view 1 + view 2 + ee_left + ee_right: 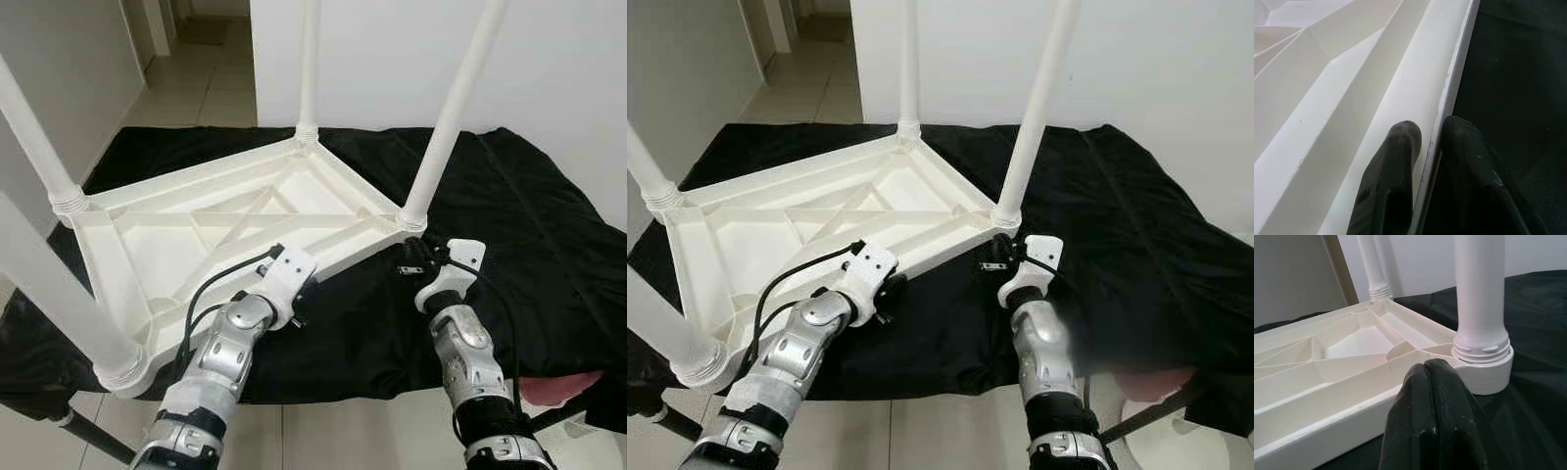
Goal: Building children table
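Observation:
A white plastic children's table (196, 245) lies upside down on a black cloth (549, 225), with several white legs screwed into its corners and standing up. My left gripper (1432, 129) is partly open astride the table's near rim (1449, 93), one finger inside the rim and one outside over the cloth. My right gripper (1430, 369) is shut with its fingers pressed together and nothing between them. It is just in front of the near-right leg (446, 127) and its threaded corner socket (1484, 364).
The cloth covers a low surface whose front edge runs just below my arms. A white wall stands behind, and a tiled hallway (196, 78) opens at the back left. Something pink (563, 387) shows under the cloth at the lower right.

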Motion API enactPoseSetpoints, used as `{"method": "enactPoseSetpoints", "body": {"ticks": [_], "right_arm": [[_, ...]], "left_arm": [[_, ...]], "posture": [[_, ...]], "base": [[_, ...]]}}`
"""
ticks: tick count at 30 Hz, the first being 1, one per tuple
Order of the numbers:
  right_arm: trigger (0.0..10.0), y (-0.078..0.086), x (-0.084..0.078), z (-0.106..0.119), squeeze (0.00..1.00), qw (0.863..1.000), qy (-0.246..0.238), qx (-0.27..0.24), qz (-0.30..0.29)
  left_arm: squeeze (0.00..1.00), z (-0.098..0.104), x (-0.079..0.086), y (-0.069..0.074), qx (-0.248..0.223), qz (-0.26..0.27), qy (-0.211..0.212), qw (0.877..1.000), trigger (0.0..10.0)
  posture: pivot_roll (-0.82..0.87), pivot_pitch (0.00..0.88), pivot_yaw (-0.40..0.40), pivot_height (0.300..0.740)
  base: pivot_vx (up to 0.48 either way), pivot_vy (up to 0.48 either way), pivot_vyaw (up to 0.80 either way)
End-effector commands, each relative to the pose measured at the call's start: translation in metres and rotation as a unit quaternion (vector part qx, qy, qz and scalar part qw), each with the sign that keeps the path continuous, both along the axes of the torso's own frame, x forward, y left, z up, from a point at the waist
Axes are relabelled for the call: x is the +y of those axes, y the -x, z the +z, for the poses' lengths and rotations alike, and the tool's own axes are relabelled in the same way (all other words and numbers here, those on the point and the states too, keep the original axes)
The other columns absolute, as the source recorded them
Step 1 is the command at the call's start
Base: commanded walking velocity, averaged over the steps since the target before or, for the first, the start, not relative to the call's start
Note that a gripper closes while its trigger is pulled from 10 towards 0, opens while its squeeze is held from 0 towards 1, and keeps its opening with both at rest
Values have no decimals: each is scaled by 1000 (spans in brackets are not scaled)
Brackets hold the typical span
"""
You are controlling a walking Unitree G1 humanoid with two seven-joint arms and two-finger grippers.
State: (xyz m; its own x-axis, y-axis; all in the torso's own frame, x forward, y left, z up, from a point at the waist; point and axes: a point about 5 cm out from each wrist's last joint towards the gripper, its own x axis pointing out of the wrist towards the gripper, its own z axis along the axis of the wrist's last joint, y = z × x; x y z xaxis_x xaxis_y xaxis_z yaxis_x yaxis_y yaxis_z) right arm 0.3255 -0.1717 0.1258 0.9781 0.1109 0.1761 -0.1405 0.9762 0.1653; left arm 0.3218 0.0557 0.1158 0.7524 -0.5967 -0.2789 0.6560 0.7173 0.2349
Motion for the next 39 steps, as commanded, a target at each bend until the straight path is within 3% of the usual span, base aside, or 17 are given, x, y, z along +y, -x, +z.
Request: {"method": "enactPoseSetpoints", "body": {"ticks": [1, 7, 8, 9, 11, 12, 13, 15, 16, 17, 19, 22, 28, 35, 39], "right_arm": [[10000, 0, 0, 0, 0, 1000, 0, -1, -5], [10000, 0, 0, -1, 0, 1000, -1, -1, -6], [10000, 0, 1, -1, 0, 1000, -2, -1, -7], [10000, 0, 2, -2, 0, 1000, -2, -1, -8], [10000, 0, 2, -2, 0, 1000, -2, -1, -8], [10000, 0, 3, -4, 0, 1000, -3, 0, -9], [10000, 0, 3, -4, 0, 1000, -3, 0, -9], [10000, 0, 10, -5, 0, 1000, -3, 0, -3], [10000, 0, 10, -5, 0, 1000, -3, 0, -3], [10000, -1, 13, -5, 0, 1000, -3, 0, 2], [10000, -2, 15, -5, 0, 1000, -3, 0, 5], [10000, -4, 19, -4, 0, 1000, -4, 1, 15], [10000, -7, 25, -4, 0, 1000, -2, 3, 31], [10000, -9, 26, -3, 0, 999, -3, 3, 33], [10000, -11, 30, -5, 0, 999, -5, 5, 41]], "left_arm": [[1000, 7, -9, -2, -30, 27, 11, 999, 10000], [1000, 10, -10, -1, -31, 19, 31, 999, 10000], [1000, 14, -11, 0, -50, 11, 34, 998, 10000], [643, 21, -12, 4, -78, -7, 50, 996, 10000], [643, 21, -12, 4, -78, -7, 50, 996, 10000], [0, 28, -11, 11, -105, -21, 63, 992, 10000], [0, 28, -11, 11, -105, -21, 63, 992, 10000], [0, 37, -3, 28, -154, -33, 84, 984, 10000], [0, 37, -3, 28, -154, -33, 84, 984, 10000], [0, 39, 5, 38, -160, -36, 96, 982, 10000], [0, 40, 10, 45, -162, -38, 104, 981, 10000], [0, 33, 31, 65, -136, -45, 102, 984, 10000], [0, 32, 59, 80, -111, -7, 111, 988, 10000], [0, 34, 71, 100, -107, -14, 121, 987, 10000], [0, 37, 84, 141, -22, -69, 111, 991, 10000]], "posture": [[18, 0, 13, 740], [22, 0, 16, 740], [22, 0, 16, 740], [31, 0, 21, 740], [31, 0, 21, 740], [40, 0, 18, 740], [40, 0, 18, 740], [58, 0, 12, 740], [58, 0, 12, 740], [71, 0, 5, 740], [71, 0, 5, 740], [96, 0, -14, 740], [122, 0, -27, 740], [140, 0, -29, 740], [193, 0, -43, 740]], "base": [[0, 0, 0], [0, 0, 0], [0, 0, 0], [0, 0, 0], [0, 0, 0], [0, 0, 0], [0, 0, 0], [0, 0, 0], [0, 0, 0], [0, 0, 0], [0, 0, 0], [0, 0, 0], [0, 0, 0], [0, 0, 0], [0, 0, 0]]}}
